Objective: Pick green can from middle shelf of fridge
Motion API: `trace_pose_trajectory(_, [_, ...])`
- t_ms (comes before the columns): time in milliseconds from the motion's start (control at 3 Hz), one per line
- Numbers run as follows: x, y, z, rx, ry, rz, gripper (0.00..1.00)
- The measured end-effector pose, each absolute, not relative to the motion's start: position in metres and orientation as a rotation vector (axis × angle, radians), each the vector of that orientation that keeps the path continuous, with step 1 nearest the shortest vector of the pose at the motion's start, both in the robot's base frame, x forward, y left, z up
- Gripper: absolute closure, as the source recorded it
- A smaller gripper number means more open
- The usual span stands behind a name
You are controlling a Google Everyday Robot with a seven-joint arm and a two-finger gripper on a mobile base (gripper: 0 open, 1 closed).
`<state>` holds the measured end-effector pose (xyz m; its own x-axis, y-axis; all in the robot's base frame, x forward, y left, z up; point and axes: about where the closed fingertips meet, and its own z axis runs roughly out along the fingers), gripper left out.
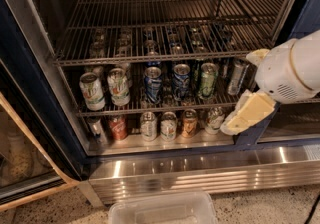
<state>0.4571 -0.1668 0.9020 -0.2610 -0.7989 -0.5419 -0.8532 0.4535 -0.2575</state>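
The green can (206, 80) stands upright on the middle shelf (150, 111), a grey wire rack, fifth in the front row from the left. The fridge (30, 93) has a dark blue frame and its door is open. My gripper (246, 114), cream-coloured at the end of a white arm, hangs in front of the fridge's right side. It is to the right of and lower than the green can, near the bottom shelf's level, and apart from the can. It holds nothing.
Two white cans (92, 90) with green logos and two blue cans (152, 83) stand left of the green can, and a silver can (237, 75) right of it. Several cans (168, 125) sit on the floor panel below. A ribbed steel base panel (200, 168) and a clear plastic bin (162, 208) lie below.
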Motion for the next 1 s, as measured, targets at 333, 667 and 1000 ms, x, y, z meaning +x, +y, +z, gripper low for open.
trace_pose_trajectory(333, [0.460, -0.157, 0.866, -1.265, 2.106, 0.166, 0.00])
trace_pose_trajectory(667, [0.457, -0.148, 0.826, -1.118, 2.112, 0.219, 0.00])
trace_pose_trajectory(1000, [0.470, -0.151, 0.831, -1.057, 2.081, 0.173, 0.00])
